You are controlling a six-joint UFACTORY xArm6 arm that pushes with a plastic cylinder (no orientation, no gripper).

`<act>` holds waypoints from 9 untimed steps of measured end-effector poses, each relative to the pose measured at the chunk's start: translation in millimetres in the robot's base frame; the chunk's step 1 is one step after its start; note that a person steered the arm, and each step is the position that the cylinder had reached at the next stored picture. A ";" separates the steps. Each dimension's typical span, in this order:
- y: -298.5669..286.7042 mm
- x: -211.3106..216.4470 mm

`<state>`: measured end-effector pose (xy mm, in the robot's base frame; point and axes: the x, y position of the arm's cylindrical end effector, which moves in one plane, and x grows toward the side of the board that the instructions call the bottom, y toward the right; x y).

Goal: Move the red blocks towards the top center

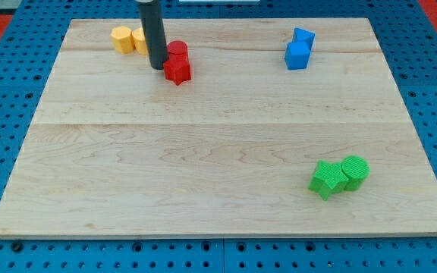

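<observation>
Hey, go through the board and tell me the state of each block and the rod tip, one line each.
my tip: down on the board, against the red blocks' left side
red cylinder: upright, touching the red star
red star: flat, just below the cylinder
yellow blocks: paired, left of the rod
blue blocks: paired, top right
green blocks: paired, bottom right

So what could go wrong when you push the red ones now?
1. My tip sits at the view's left of the red cylinder and red star block; pushing off-centre might split them.
2. The yellow blocks sit just behind my rod, so swinging round could knock them.
</observation>
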<state>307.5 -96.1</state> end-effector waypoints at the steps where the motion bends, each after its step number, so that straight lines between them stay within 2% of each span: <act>1: 2.4 -3.5; 2: 2.4 -6.0; 7: 85.4 -19.2; 8: 76.4 -46.8; 9: 77.9 -51.1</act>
<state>256.4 -18.2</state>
